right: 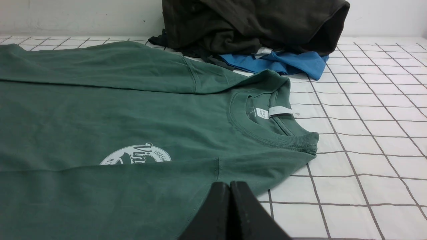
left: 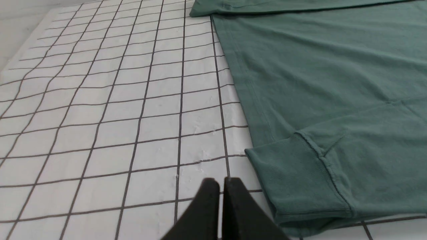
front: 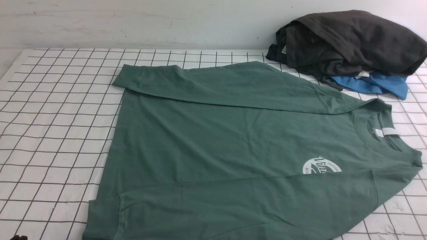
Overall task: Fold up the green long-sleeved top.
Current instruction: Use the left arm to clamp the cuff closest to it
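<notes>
The near sleeve (front: 233, 206) lies folded over the green top (front: 233, 143), as does the far sleeve (front: 217, 83), along the far edge of the shirt; the body folds seem still to do. Beside the cuff (left: 300, 173) the left tool (left: 222, 181) is pressed together, empty. By the collar (right: 267, 133) the right tool (right: 230, 185) is likewise pressed together.

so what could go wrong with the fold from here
1. The near sleeve lies loose over the green top; lifting the hem could let it slide off.
2. The dark pile sits close against the far shoulder and might get dragged along.
3. Both the left gripper and right gripper are shut; pushing in like that could bunch the fabric.
</notes>
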`<move>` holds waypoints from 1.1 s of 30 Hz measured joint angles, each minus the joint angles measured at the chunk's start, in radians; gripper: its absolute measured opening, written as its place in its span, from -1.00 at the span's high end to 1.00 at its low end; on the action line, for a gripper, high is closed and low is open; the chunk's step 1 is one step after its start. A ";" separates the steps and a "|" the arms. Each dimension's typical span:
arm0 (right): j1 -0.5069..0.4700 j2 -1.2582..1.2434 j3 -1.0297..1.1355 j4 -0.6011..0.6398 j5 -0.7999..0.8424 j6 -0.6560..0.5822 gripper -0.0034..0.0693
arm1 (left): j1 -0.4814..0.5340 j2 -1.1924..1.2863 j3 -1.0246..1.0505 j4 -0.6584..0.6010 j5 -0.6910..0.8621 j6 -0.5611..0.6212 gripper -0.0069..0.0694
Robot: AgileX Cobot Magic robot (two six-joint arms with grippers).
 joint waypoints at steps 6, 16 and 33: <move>0.000 0.000 0.000 0.000 0.000 0.000 0.94 | 0.000 0.000 0.000 0.000 0.000 0.000 0.81; 0.000 0.000 0.000 0.000 0.000 0.000 0.94 | 0.000 0.000 0.000 0.000 0.000 0.000 0.81; 0.000 0.000 0.003 -0.047 -0.136 -0.003 0.94 | 0.000 0.000 0.003 0.015 -0.325 0.048 0.81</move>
